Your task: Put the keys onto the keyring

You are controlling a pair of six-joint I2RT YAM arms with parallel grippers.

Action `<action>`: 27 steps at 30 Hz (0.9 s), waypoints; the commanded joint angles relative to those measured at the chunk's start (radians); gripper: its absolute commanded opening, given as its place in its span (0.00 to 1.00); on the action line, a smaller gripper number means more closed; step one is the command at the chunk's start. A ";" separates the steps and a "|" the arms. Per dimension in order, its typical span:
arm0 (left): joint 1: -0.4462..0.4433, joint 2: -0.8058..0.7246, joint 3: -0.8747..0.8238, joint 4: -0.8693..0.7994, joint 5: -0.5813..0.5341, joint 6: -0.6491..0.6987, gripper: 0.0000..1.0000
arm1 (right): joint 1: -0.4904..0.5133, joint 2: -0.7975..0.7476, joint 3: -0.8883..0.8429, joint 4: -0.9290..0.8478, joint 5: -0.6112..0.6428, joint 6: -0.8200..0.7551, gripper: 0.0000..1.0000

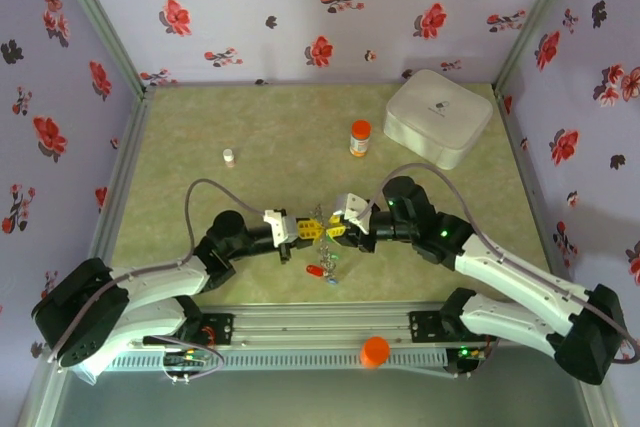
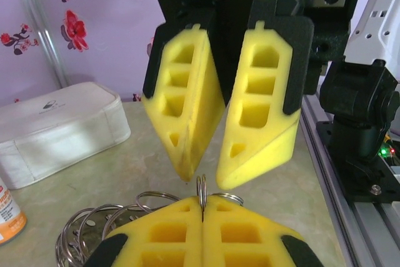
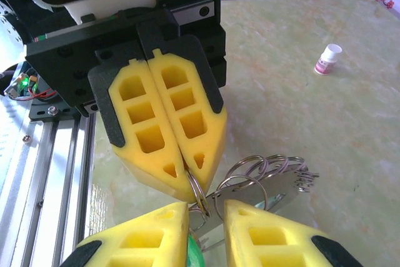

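Observation:
My left gripper (image 2: 202, 203) is shut on a thin silver split ring (image 2: 201, 189) of the keyring, which stands upright between its yellow pads. More linked silver rings (image 2: 106, 220) trail to the left of it. My right gripper (image 3: 206, 217) faces the left one tip to tip, open, with its fingertips either side of that same ring (image 3: 201, 193). A flat metal piece and several rings (image 3: 275, 176) lie just beyond. A green key tag (image 3: 197, 256) peeks out below. In the top view both grippers meet at mid-table (image 1: 325, 231), and red-tagged (image 1: 314, 272) and green-tagged keys (image 1: 332, 267) lie under them.
A white rounded box (image 1: 438, 117) sits at the back right. An orange-capped bottle (image 1: 360, 137) stands left of it, and a small white vial (image 1: 228, 156) farther left. The arms' base rail (image 1: 320, 332) runs along the near edge with an orange cap (image 1: 375, 350) on it.

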 commanded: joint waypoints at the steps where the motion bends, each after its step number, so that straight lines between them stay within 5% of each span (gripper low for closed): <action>1: -0.004 0.001 0.045 0.068 0.034 0.018 0.00 | -0.002 0.010 -0.007 0.025 0.007 0.009 0.20; 16: -0.003 0.001 0.045 0.054 0.058 0.022 0.00 | -0.002 0.031 0.016 0.028 -0.065 0.011 0.00; 18: -0.004 -0.008 0.047 0.018 0.039 0.034 0.12 | -0.002 0.033 0.030 0.000 -0.065 -0.009 0.00; 22: -0.005 -0.069 0.073 -0.163 -0.029 0.097 0.28 | -0.001 0.049 0.085 -0.135 -0.022 -0.091 0.00; 27: -0.016 -0.153 0.182 -0.570 -0.050 0.224 0.28 | -0.001 0.089 0.190 -0.339 0.039 -0.206 0.00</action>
